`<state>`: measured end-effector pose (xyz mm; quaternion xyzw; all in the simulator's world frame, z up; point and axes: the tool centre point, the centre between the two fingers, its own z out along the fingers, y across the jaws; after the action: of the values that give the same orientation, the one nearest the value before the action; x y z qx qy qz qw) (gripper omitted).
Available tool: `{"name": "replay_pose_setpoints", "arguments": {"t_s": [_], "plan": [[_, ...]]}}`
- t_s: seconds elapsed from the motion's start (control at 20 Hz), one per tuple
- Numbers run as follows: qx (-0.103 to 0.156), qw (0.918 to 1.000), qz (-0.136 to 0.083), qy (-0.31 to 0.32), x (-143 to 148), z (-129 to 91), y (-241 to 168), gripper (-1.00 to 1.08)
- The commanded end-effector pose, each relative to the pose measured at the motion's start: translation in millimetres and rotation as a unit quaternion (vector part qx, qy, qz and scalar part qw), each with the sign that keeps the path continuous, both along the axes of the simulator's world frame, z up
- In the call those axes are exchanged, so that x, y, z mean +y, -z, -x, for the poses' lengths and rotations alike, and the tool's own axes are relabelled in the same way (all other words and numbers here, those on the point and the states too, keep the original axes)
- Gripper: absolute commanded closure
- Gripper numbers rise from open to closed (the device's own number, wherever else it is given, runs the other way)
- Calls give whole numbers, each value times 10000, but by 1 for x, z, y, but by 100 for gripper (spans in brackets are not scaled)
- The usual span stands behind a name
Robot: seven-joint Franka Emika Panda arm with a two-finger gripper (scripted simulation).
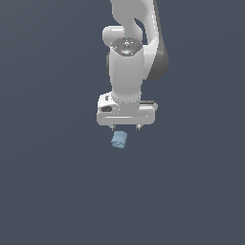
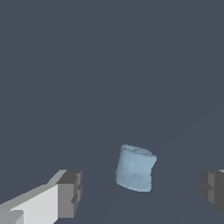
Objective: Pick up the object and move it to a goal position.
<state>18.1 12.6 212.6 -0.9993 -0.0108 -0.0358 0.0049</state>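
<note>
- A flat, matte, dark slate-blue surface (image 1: 52, 191) fills the whole exterior view, with no seam, edge or horizon to tell floor from wall.
- The wrist view shows the same plain slate-blue ground (image 2: 87, 65), uniform in tone.
- The light is soft and even, with only a faint darker shading on the ground.

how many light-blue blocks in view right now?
1. The light-blue block sits on the dark surface just below the open gripper; in the wrist view it lies between the fingertips, touching neither. Nothing suggests another is hidden, though the arm blocks some of the surface.
</note>
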Motion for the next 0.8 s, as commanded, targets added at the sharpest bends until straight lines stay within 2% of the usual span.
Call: {"name": "replay_pose_setpoints", "arguments": {"t_s": [0.0, 0.4, 0.75], "plan": [[0, 10000, 0, 0, 0, 0, 0, -92], [-256, 9997, 24, 4, -7, -14, -18, -92], [-225, 9997, 18, 62, -8, -11, -10, -92]]}}
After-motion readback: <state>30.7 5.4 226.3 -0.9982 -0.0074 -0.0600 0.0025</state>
